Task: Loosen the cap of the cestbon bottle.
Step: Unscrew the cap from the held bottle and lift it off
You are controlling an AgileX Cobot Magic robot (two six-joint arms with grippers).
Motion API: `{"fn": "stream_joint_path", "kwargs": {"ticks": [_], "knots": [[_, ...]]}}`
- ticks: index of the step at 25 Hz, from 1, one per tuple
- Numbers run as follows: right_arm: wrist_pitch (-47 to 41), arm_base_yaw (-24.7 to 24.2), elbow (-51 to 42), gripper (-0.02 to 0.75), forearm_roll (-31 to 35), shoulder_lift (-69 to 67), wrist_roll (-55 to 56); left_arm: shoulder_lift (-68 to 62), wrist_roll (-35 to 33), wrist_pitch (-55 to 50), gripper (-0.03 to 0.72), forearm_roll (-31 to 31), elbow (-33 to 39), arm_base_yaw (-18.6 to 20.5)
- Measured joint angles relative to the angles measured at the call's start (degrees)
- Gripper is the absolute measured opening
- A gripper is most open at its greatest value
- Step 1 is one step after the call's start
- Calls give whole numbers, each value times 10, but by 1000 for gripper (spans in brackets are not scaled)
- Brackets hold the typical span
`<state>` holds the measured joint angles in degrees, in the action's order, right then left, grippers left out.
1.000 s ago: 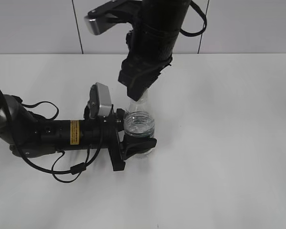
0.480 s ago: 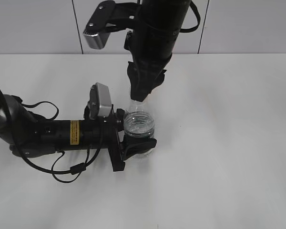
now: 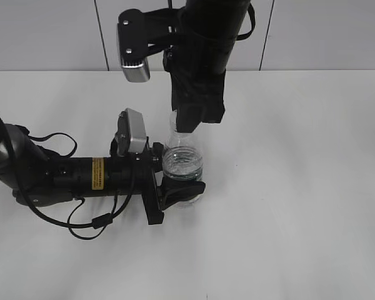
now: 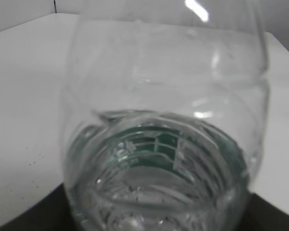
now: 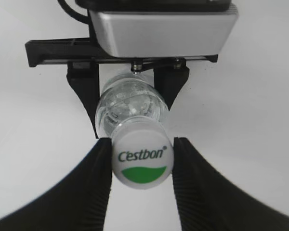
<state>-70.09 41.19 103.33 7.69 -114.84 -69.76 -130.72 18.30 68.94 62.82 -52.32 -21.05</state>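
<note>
Gripping cestbon bottle (image 3: 182,169), capped (image 5: 140,161), clear

White matte tabletop (image 3: 300,206), pale panelled wall (image 3: 50,34) behind with dark vertical seams, even light

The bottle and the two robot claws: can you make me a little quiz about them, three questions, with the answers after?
1. True or false: the cap is already off the cestbon bottle.
2. Which one holds the bottle's body: A) the left gripper, B) the right gripper, C) neither?
3. Fill in: in the right wrist view, the mark under the word on the cap is coloured ____.

Key
1. False. The cap sits on the bottle's neck, with the right gripper's fingers against its two sides.
2. A. The left gripper clamps the clear body from the side, on the white table.
3. Green.
</note>
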Motion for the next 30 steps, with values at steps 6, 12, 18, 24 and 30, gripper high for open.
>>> {"fn": "stream_joint_path", "kwargs": {"ticks": [6,12,18,24,30], "knots": [[0,0,0,293,0,0,-79,0,-1,0,412,0,0,0],[0,0,0,293,0,0,-188,0,-1,0,412,0,0,0],[2,0,0,293,-4,1,-254,0,0,0,412,0,0,0],[2,0,2,293,-5,1,-255,0,2,0,412,0,0,0],[2,0,2,293,-5,1,-216,0,2,0,412,0,0,0]]}}
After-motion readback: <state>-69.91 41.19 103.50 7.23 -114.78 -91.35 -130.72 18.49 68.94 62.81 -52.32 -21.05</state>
